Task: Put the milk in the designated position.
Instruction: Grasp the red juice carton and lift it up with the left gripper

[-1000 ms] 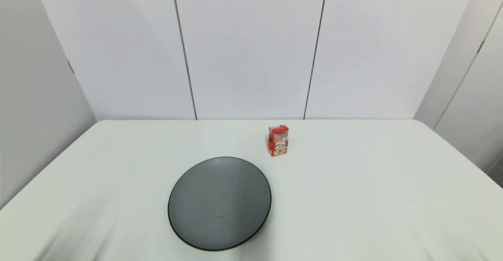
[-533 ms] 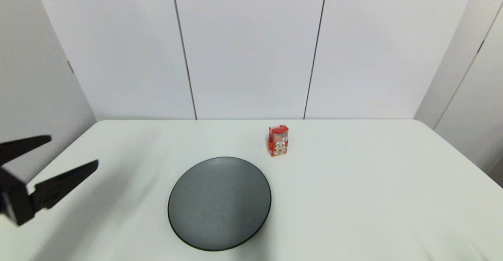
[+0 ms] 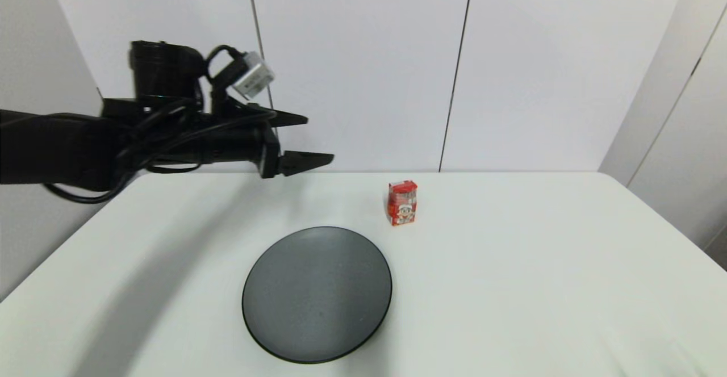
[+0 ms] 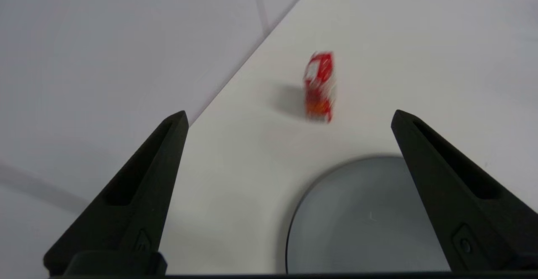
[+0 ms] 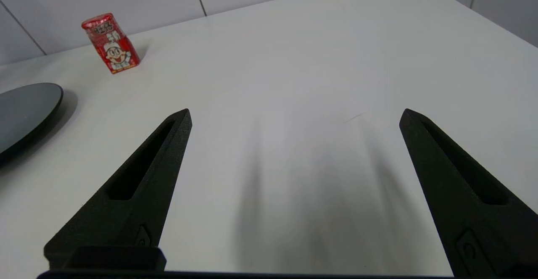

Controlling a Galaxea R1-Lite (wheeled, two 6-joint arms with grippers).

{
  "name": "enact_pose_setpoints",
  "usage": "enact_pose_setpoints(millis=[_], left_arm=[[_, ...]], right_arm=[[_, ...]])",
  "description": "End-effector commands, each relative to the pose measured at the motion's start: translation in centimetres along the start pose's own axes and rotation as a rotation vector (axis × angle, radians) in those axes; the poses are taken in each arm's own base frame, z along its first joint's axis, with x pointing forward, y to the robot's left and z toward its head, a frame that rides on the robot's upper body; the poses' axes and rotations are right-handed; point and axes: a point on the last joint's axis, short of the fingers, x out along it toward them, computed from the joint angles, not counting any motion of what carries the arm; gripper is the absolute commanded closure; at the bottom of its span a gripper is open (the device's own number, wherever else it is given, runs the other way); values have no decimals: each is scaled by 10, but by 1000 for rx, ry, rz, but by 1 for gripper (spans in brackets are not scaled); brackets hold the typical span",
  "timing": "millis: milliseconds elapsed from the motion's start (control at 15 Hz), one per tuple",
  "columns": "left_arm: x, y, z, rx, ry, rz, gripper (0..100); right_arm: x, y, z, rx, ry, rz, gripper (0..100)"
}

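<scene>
The milk (image 3: 402, 202) is a small red carton with a white cartoon face, upright on the white table behind and right of the dark grey plate. It also shows in the left wrist view as a red carton (image 4: 320, 86) and in the right wrist view as the milk (image 5: 111, 43). My left gripper (image 3: 312, 140) hangs open high over the table's back left, well left of the milk, nothing between its fingers. In its own view my right gripper (image 5: 294, 115) stands open low over bare tabletop; it is out of the head view.
A round dark grey plate (image 3: 317, 293) lies at the table's front centre, also seen as the plate (image 4: 365, 216) and the plate (image 5: 25, 111). White wall panels stand behind the table (image 3: 539, 263). Bare white tabletop stretches right of the plate and milk.
My left arm has swung up from the lower left edge to high over the table's back left, toward the milk. The milk and plate have not moved.
</scene>
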Motion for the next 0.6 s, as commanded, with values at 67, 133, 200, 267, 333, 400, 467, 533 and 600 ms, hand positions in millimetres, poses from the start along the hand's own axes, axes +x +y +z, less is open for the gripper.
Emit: enact_pose_setpoints(millis=[67, 133, 200, 267, 333, 400, 467, 533, 600], left_arm=[[123, 11, -49, 19, -33, -186, 0], [135, 12, -55, 17, -32, -195, 0], [143, 15, -63, 7, -29, -197, 0], [150, 17, -68, 6, -28, -198, 0], [156, 18, -75, 0, -23, -199, 0], [161, 20, -80, -5, -22, -200, 0], [166, 22, -83, -11, -24, -199, 0], [170, 22, -83, -17, -28, -201, 0], [176, 20, -85, -23, -29, -210, 0]], right_arm=[[0, 0, 0, 1, 3, 0, 0], [0, 0, 0, 1, 3, 0, 0], [0, 0, 0, 1, 3, 0, 0], [0, 0, 0, 1, 4, 0, 0], [0, 0, 0, 1, 4, -2, 0], [0, 0, 0, 1, 1, 1, 0], [0, 0, 0, 1, 3, 0, 0], [0, 0, 0, 1, 3, 0, 0], [0, 0, 0, 1, 4, 0, 0]])
